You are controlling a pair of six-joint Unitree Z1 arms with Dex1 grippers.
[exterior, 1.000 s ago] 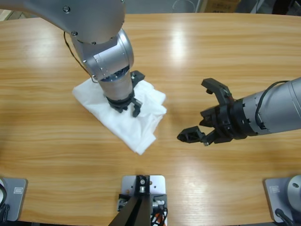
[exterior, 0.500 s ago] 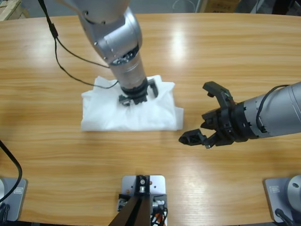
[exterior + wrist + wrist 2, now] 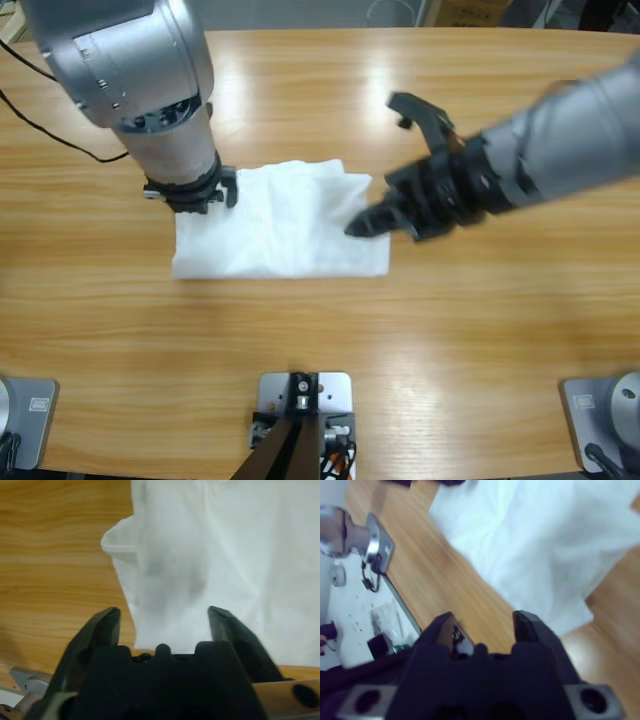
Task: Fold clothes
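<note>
The clothes are one white T-shirt (image 3: 280,225) folded into a rough rectangle left of the table's middle. My left gripper (image 3: 190,193) stands over the shirt's left edge, mostly hidden under its own silver wrist. In the left wrist view that gripper (image 3: 164,612) is open, with the white fabric (image 3: 220,555) spread between and ahead of the jaws. My right gripper (image 3: 366,213) reaches in from the right, open wide, its lower jaw over the shirt's right edge. The right wrist view shows this gripper (image 3: 484,616) open above bare wood, with the shirt (image 3: 545,535) just beyond it.
The wooden table (image 3: 500,330) stretches bare to the right and in front of the shirt. A black cable (image 3: 60,140) trails over the table's far left behind the left arm.
The left gripper slid from the shirt's middle to its left edge. The right arm swung up and left from bare table to the shirt's right edge. The shirt turned square a second ago.
</note>
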